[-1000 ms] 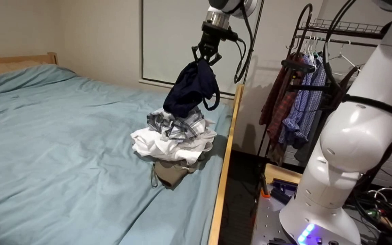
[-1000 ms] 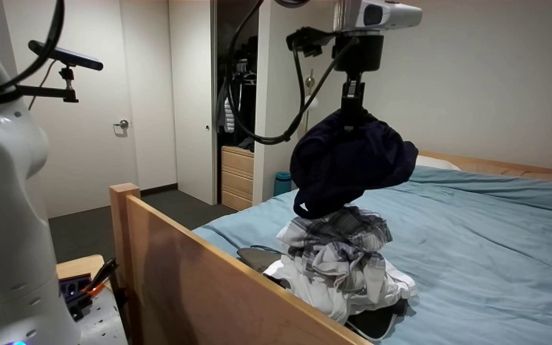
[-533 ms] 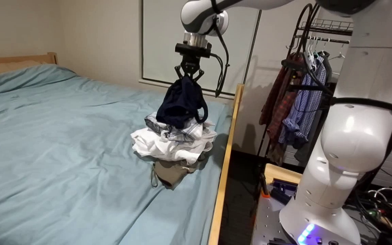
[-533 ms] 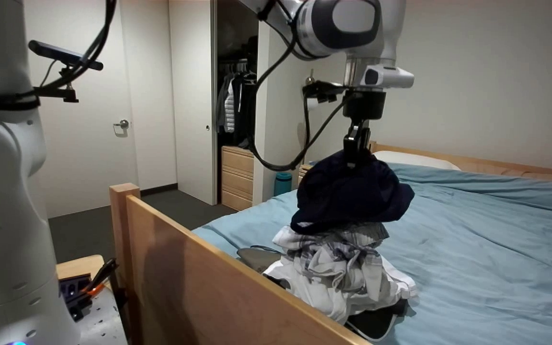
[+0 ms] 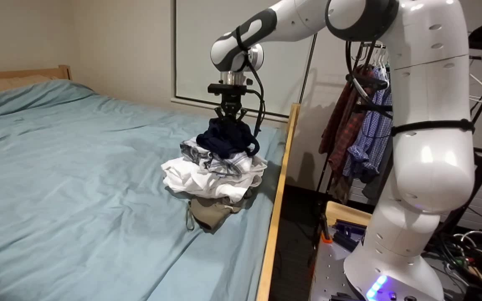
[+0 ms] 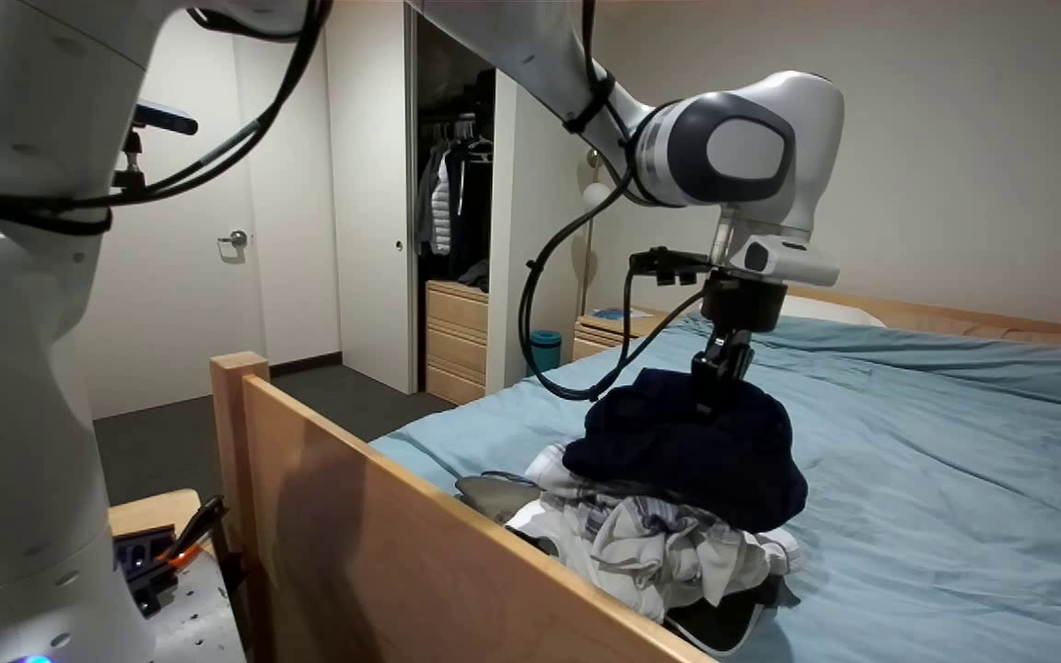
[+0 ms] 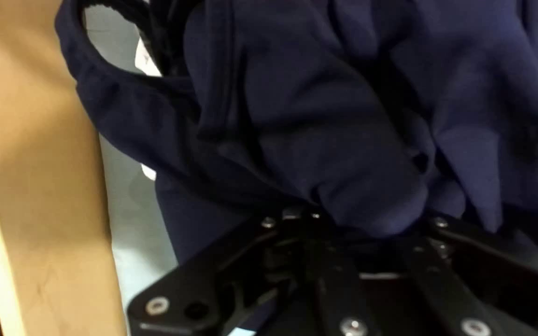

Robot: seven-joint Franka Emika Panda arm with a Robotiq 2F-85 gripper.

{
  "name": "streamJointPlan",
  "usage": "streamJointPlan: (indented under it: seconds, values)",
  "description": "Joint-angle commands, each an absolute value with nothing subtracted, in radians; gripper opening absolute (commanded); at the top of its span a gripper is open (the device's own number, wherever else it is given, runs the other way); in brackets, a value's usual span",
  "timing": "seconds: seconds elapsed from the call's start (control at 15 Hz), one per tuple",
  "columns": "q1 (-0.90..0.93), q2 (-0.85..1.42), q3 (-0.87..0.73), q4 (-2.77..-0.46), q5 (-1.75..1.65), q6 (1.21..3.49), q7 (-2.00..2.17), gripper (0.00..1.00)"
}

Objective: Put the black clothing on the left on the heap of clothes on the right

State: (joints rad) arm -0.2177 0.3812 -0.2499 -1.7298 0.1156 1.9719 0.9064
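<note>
on the clothes heap (image 5: 211, 179) rests the dark clothing (image 6: 682, 451), pinched by the gripper (image 5: 230, 118); placing seems nearly done, letting go comes next.

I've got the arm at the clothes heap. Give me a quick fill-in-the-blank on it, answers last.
Of the dark clothing and the plaid garment, the gripper holds the ____ one.
The dark clothing lies on ____ of the plaid garment.
The cloth layer just beneath the plaid garment is coloured ____.
Missing words: dark; top; white.
</note>
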Motion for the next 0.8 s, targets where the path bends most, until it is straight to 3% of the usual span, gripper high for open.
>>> streamJointPlan:
  seconds: [0.0, 0.6, 0.67, 0.73]
  values:
    - [-0.232, 0.47, -0.224, -1.676, 0.184, 1.917, 0.856, 0.09]
    - [-0.193, 0.522, -0.168, -1.682, 0.196, 1.938, 0.648, 0.09]
    - [-0.192, 0.522, -0.171, -1.683, 0.196, 1.94, 0.636, 0.39]
    - [-0.191, 0.51, -0.178, -1.695, 0.185, 1.945, 0.63, 0.4]
